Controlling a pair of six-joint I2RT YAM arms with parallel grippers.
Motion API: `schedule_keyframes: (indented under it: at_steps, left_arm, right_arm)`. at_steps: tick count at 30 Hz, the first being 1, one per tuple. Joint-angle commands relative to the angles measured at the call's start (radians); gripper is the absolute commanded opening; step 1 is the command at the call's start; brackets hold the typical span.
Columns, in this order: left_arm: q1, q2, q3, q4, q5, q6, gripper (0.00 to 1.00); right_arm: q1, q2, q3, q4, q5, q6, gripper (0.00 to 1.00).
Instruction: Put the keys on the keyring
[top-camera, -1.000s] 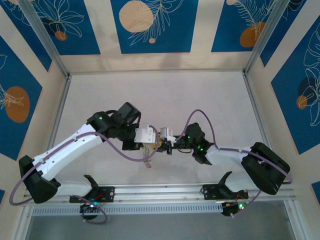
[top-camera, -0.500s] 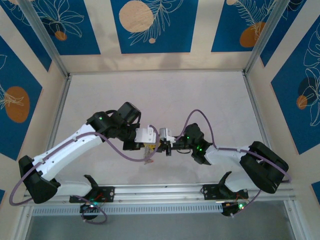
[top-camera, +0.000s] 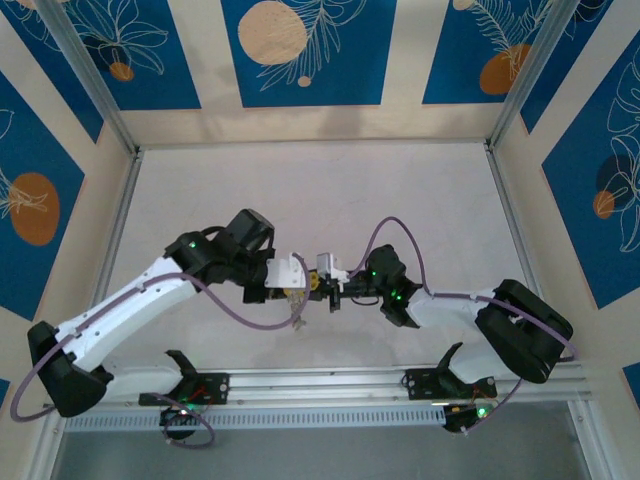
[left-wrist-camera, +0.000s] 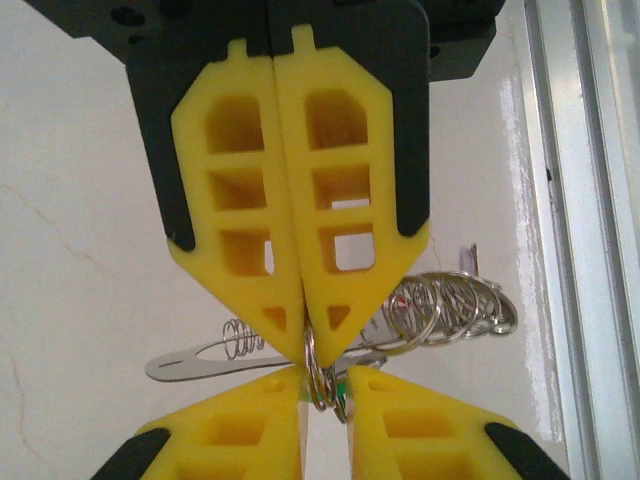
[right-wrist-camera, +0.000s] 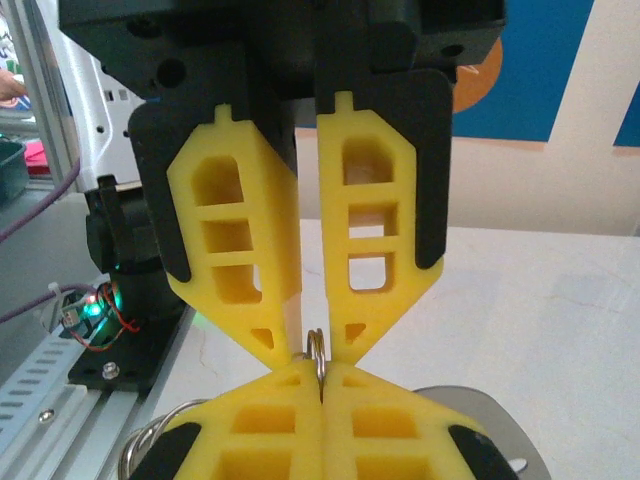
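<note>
Both tip to tip above the table (top-camera: 330, 200), near-centre. Pinches the keyring (left-wrist-camera: 318, 385) with right gripper fingers pressed together; straddles that same wire loop with left gripper fingers slightly parted, apparently not touching.

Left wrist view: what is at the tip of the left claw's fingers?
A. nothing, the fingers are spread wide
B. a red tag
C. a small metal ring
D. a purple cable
C: the left claw has its yellow fingers slightly parted, and a small metal ring is at their tip.
</note>
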Motion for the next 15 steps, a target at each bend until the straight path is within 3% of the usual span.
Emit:
schedule_keyframes:
  at_steps: [1,6,10,15]
  left_arm:
    - [0.037,-0.059,-0.057,0.077,0.059,-0.030,0.19]
    - [0.071,-0.117,-0.160,0.233,0.184,-0.110,0.21]
    - [0.099,-0.166,-0.248,0.368,0.219,-0.190,0.19]
    - [0.119,-0.208,-0.272,0.410,0.205,-0.199,0.01]
  right_arm:
    - [-0.006,-0.011,-0.006,0.124,0.000,0.038,0.00]
    - [-0.011,-0.016,-0.008,0.171,-0.004,0.065,0.00]
    - [-0.013,-0.001,-0.018,0.256,0.004,0.090,0.00]
    - [-0.009,0.012,-0.016,0.262,-0.013,0.092,0.00]
